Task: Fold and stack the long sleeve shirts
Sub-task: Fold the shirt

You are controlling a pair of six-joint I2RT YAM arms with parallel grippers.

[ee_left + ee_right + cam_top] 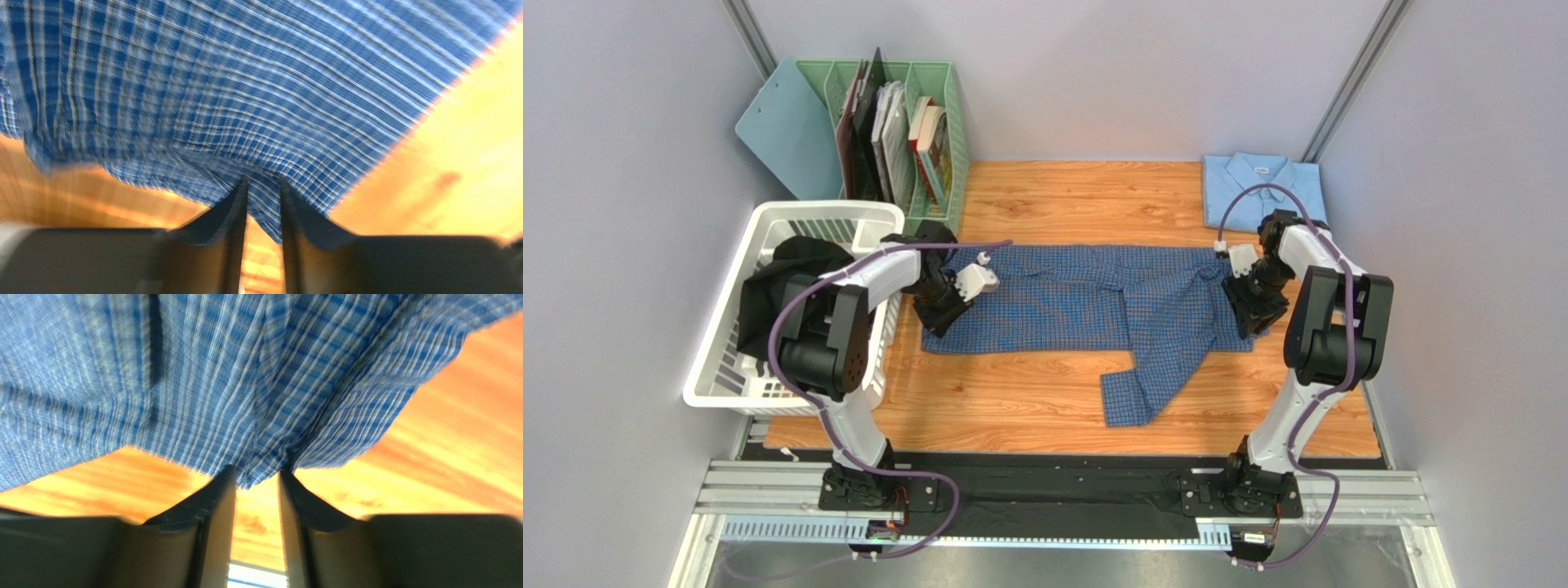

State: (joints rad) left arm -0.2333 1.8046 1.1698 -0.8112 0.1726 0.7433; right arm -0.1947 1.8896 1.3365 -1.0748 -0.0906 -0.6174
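A mid-blue checked shirt (1063, 306) lies spread lengthwise across the middle of the wooden table (1051, 423). One sleeve trails toward you at the near side. Your left fingers (938, 312) sit at the shirt's left end, and your right fingers (1247, 306) sit at its rumpled right end.

Both wrist views are smeared with blur. In each, the two dark fingers stand close together, almost parallel. The checked cloth draws into a pucker at their tips, but each pair is opening and letting go of the shirt.

From above, the arms cover both grasp points and the shirt's corners beneath them.

A pale blue shirt (1263, 190) lies folded at the table's far right corner, well apart from the checked one. The right arm hides its near edge.

Left of the table, a white laundry basket (725, 355) holds a dark garment (787, 288) that you cannot make out further. Behind it stand a green file rack (946, 92) with books and a teal clipboard (787, 123).
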